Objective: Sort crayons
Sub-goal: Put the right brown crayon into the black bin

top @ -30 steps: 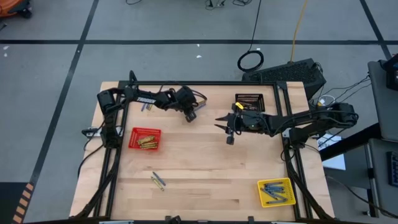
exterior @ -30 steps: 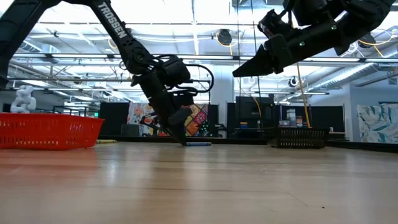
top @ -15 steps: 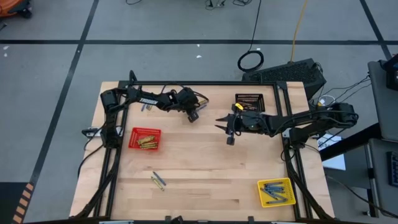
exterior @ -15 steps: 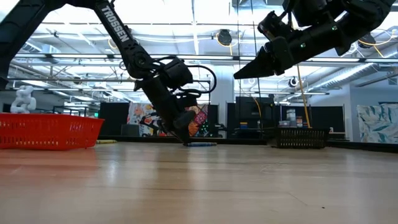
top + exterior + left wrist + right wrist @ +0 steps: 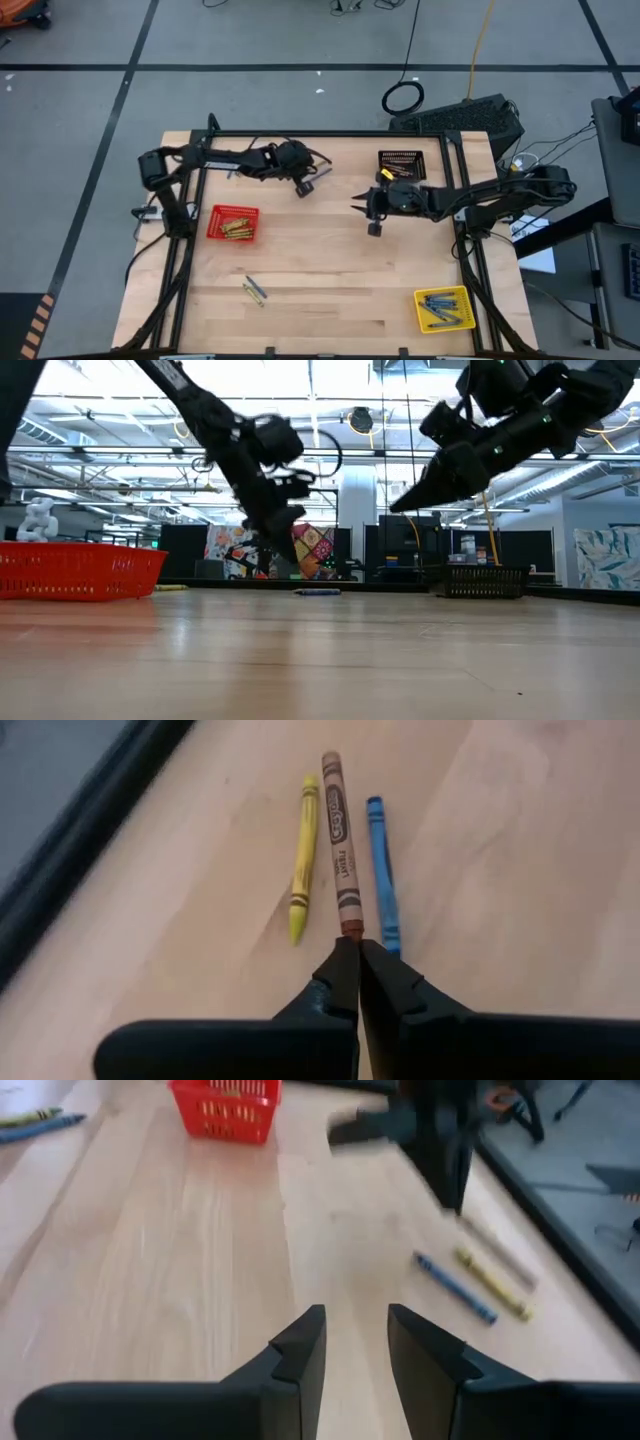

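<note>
Two crayons lie flat on the counter near its far edge, side by side and almost parallel: a yellow crayon (image 5: 301,870) and a blue crayon. The left gripper holds a brown crayon (image 5: 340,842) above them, with its paper label up. More crayons (image 5: 253,291) lie farther down the counter.

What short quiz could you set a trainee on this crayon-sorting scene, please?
1. True or false: the red basket holds blue crayons.
2. Of the three crayons seen at the left gripper, which is in the middle? A yellow, B brown, C blue.
3. Fill in: the right gripper has its jaws ___, with nothing between them.

Key: 1 false, it holds yellow crayons; 2 B; 3 open.
</note>
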You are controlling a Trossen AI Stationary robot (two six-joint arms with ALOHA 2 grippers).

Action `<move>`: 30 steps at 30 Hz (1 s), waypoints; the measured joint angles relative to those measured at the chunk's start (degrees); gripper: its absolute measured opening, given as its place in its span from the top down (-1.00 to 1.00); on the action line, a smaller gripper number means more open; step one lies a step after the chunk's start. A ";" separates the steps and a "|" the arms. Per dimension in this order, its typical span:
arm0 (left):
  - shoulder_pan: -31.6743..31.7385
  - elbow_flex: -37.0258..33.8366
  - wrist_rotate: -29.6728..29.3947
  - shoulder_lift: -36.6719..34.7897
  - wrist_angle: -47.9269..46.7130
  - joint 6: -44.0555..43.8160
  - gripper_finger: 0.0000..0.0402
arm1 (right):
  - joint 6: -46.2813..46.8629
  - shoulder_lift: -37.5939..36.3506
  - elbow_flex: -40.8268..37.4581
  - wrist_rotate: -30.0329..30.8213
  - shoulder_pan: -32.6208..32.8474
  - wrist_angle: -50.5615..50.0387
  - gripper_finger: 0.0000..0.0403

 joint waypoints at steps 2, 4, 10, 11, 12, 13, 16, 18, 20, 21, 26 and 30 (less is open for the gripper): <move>-1.47 0.02 -1.92 -2.49 -2.89 -0.40 1.00 | 1.46 -0.01 -1.19 0.00 0.00 0.10 0.53; -3.31 -0.32 -3.80 -4.79 -6.06 -0.89 1.00 | 3.17 0.34 -2.36 0.02 0.00 0.54 0.53; -10.64 -2.52 -7.61 -8.61 -10.20 -7.23 1.00 | 7.23 1.22 -5.42 -0.31 0.00 1.43 0.53; -11.97 -3.10 -8.20 -8.78 -11.05 -8.40 1.00 | 8.06 1.25 -5.79 -0.33 0.00 1.10 0.53; -13.30 -3.58 -8.75 -8.85 -11.11 -9.61 1.00 | 8.90 1.57 -5.96 -0.33 0.00 1.40 0.53; -14.70 -4.04 -9.33 -8.79 -10.15 -10.92 1.00 | 9.62 1.89 -6.13 -0.35 0.00 1.74 0.53; -18.22 -6.58 -10.52 -8.85 -7.28 -14.83 1.00 | 10.50 3.21 -6.45 -0.38 0.00 3.09 0.52; -20.06 -8.32 -11.02 -8.74 -4.88 -17.75 1.00 | 10.48 4.87 -6.46 -1.05 0.00 5.09 0.52; -21.51 -10.18 -11.19 -8.79 -1.19 -19.75 1.00 | 10.42 7.22 -6.42 -3.55 -0.09 8.64 0.52; -22.25 -11.21 -11.19 -8.80 0.91 -20.44 1.00 | 10.41 8.64 -6.42 -4.79 -0.09 10.51 0.52; -25.41 -15.49 -11.19 -8.80 7.72 -21.74 1.00 | 8.77 17.01 -2.92 -6.49 -0.10 16.00 0.40; -27.16 -17.51 -11.19 -8.80 7.69 -24.43 1.00 | 4.92 21.96 3.86 -6.51 -0.56 10.74 0.21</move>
